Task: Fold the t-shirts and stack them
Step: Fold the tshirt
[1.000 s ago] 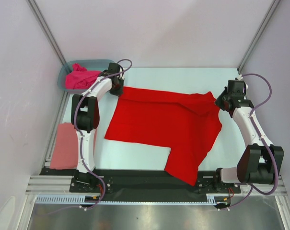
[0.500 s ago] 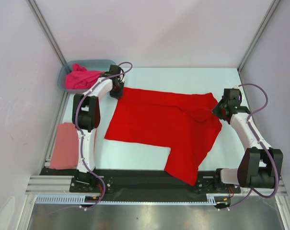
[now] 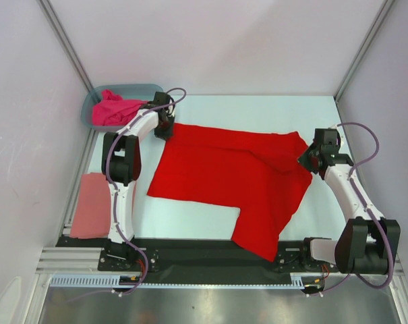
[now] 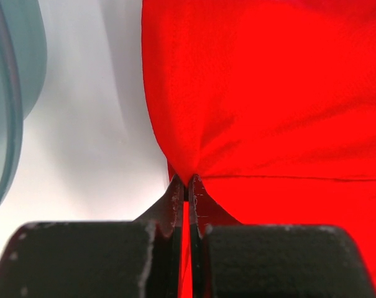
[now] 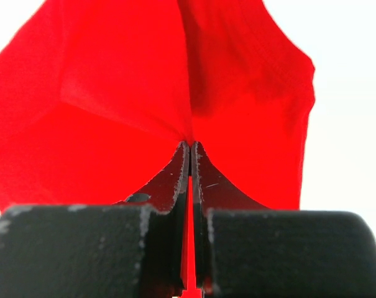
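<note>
In the tub (image 3: 133,87), overhead view only: magenta t-shirt (image 3: 112,109).

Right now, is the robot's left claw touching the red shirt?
Touching. The left wrist view shows the left gripper shut on a pinch of the red t-shirt, with the cloth bunching right at its fingertips.
</note>
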